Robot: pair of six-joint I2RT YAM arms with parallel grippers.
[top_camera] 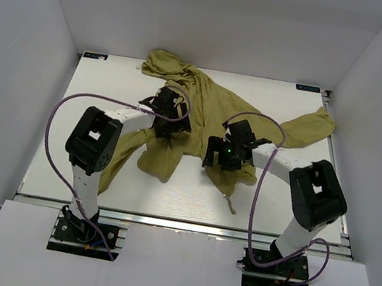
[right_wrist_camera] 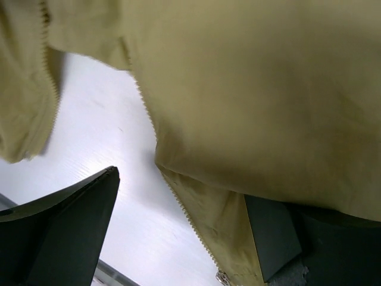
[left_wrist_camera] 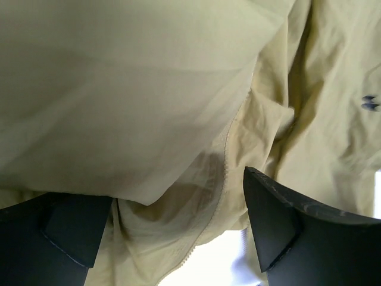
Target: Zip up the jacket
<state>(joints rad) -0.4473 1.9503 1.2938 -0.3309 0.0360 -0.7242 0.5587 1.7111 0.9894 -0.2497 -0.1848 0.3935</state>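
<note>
Your left gripper [top_camera: 169, 116] rests on the left side of the jacket [top_camera: 212, 106]. Its fingers [left_wrist_camera: 280, 220] are wide apart, holding nothing; cloth and a zipper edge [left_wrist_camera: 225, 162] bunch loosely between them. The jacket lies crumpled across the middle of the table [top_camera: 175, 193], one sleeve [top_camera: 311, 126] reaching far right. Your right gripper [top_camera: 223, 153] is low on its right side, fingers [right_wrist_camera: 65, 232] wide apart too, cloth draped over one finger.

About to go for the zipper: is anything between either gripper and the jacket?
Nothing visible. The left gripper and right gripper are both open, with the jacket fabric between their fingers. Zipper teeth run through each gap. More cloth and some bare table show beyond.
</note>
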